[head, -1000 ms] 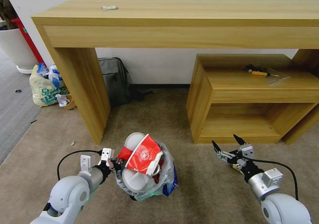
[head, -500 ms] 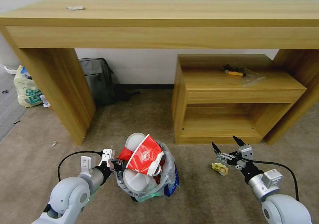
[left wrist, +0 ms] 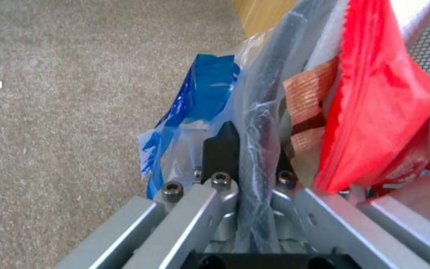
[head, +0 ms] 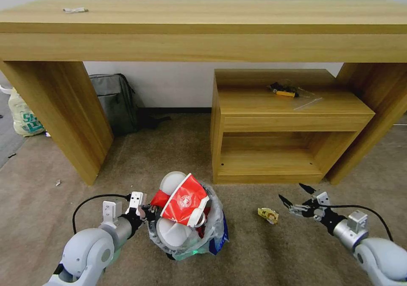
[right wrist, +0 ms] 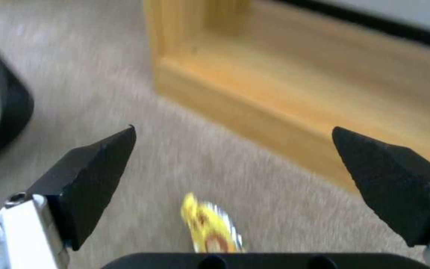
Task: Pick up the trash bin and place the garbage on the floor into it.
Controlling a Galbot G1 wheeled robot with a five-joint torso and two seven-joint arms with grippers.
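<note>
The left gripper (head: 143, 212) pinches the rim of the trash bin (head: 186, 231), which is stuffed and probably light. The right gripper (head: 296, 198) is spread just beside a yellow wrapper (head: 268, 215) on the carpet (head: 254, 252). The wrapper looks thin and crinkly, so a pinch at its middle suits.

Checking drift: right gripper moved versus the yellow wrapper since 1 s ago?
Yes. The right gripper, open, now sits right of the yellow wrapper on the floor; it was above it before.
</note>
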